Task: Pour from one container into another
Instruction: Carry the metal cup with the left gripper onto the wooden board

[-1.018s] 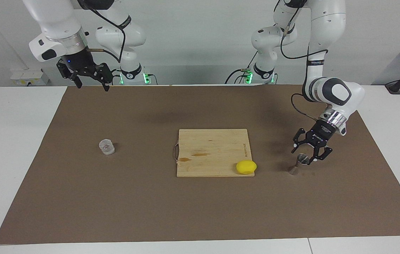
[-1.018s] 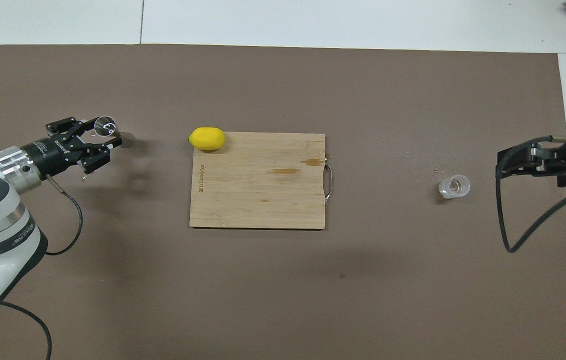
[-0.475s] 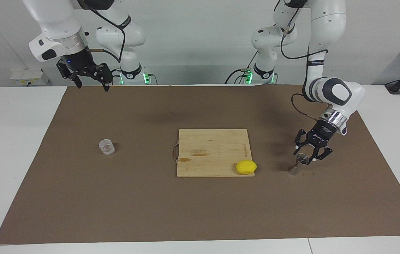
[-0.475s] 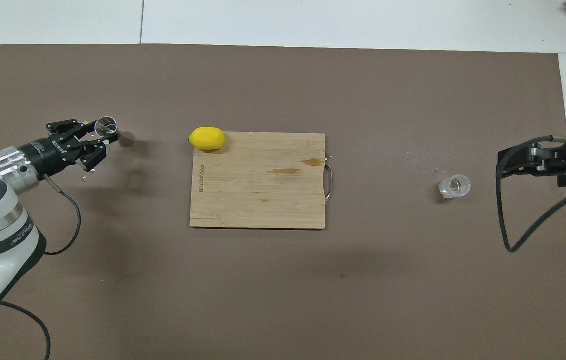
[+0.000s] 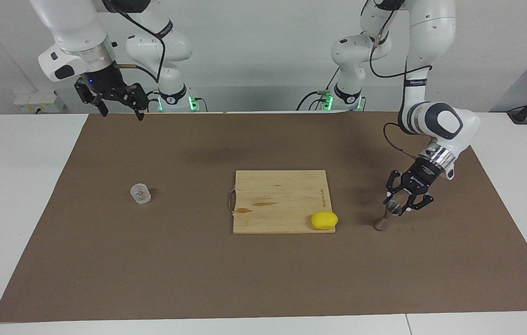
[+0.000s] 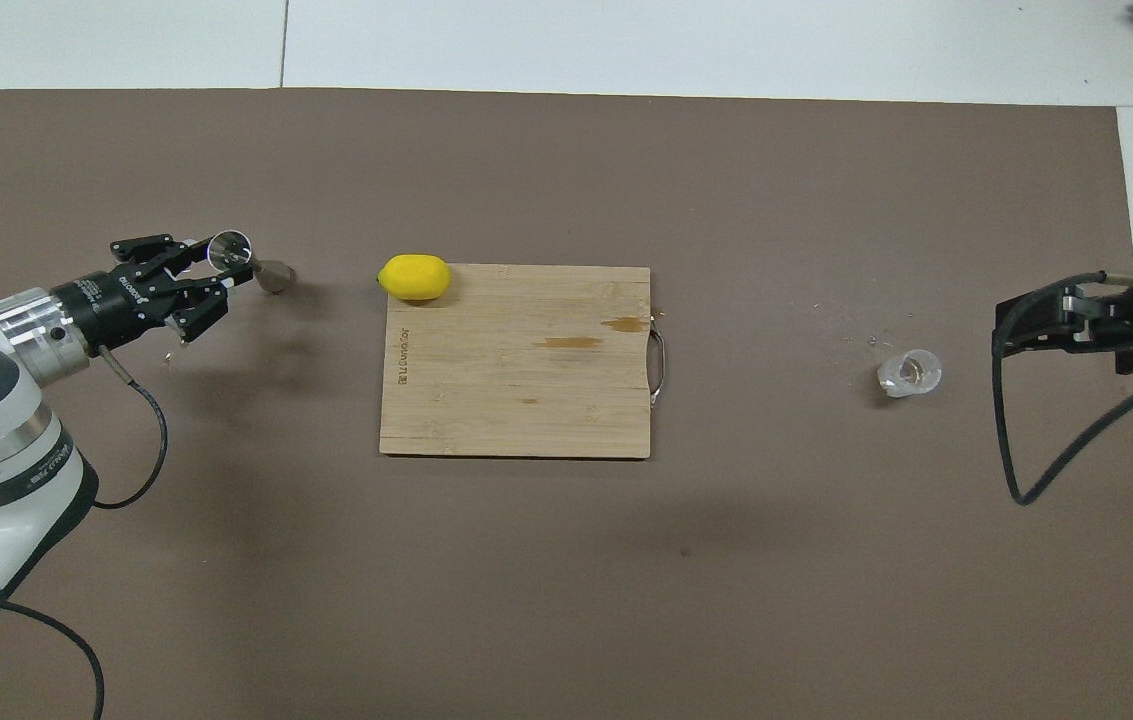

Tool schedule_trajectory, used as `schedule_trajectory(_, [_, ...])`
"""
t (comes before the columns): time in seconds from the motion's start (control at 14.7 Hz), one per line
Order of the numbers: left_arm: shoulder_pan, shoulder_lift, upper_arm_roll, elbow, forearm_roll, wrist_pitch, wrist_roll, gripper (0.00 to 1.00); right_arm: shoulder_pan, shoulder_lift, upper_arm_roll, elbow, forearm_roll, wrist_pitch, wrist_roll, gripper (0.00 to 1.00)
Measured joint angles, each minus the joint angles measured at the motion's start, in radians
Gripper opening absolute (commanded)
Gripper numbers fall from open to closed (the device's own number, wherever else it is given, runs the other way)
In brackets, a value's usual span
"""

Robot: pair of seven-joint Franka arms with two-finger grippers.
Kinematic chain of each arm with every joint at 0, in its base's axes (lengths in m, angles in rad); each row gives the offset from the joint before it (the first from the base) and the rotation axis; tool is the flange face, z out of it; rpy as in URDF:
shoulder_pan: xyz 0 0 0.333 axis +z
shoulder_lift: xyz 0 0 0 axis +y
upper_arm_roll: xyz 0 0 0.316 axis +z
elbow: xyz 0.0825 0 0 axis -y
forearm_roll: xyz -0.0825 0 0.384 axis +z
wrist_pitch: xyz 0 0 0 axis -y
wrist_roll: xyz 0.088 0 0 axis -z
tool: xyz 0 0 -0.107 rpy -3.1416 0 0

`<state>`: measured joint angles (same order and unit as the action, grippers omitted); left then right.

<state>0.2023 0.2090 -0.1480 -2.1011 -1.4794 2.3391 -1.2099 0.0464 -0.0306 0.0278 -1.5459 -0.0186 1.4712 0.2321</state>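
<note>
The steel jigger (image 5: 380, 224) (image 6: 274, 275) is at the left arm's end of the mat, tilted, with its base toward the wooden board. My left gripper (image 5: 396, 207) (image 6: 216, 262) is shut on the jigger's upper cone. The clear glass cup (image 5: 140, 193) (image 6: 910, 372) stands alone on the mat toward the right arm's end. My right gripper (image 5: 121, 107) (image 6: 1004, 325) waits open and raised over the mat's edge at that end, holding nothing.
A wooden cutting board (image 5: 277, 195) (image 6: 516, 380) lies mid-mat with its metal handle toward the cup. A yellow lemon (image 5: 324, 220) (image 6: 414, 277) sits at the board's corner nearest the jigger. A brown mat (image 5: 198, 270) covers the table.
My left gripper closed on the jigger's upper cone and shifted it a little toward the board, tilting it. The right arm and the cup stayed put.
</note>
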Motion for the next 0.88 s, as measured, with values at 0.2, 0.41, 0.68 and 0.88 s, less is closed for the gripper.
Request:
schedule_trajectory(0.2, [-0.003,-0.030,-0.079,0.047,-0.001,-0.002,-0.118,0.00,0.000,0.000,0.000,0.000,0.000,0.000,0.000,0.99])
schedule_trajectory(0.41, [-0.008,-0.064,-0.186,0.085,-0.007,-0.001,-0.223,0.00,0.000,0.000,0.000,0.000,0.000,0.000,0.000,0.99])
schedule_trajectory(0.68, [-0.092,-0.067,-0.275,0.114,-0.068,0.114,-0.295,0.00,0.000,0.000,0.000,0.000,0.000,0.000,0.000,0.99])
schedule_trajectory(0.88, [-0.266,-0.054,-0.280,0.114,-0.141,0.305,-0.301,0.00,0.000,0.000,0.000,0.000,0.000,0.000,0.000,0.99])
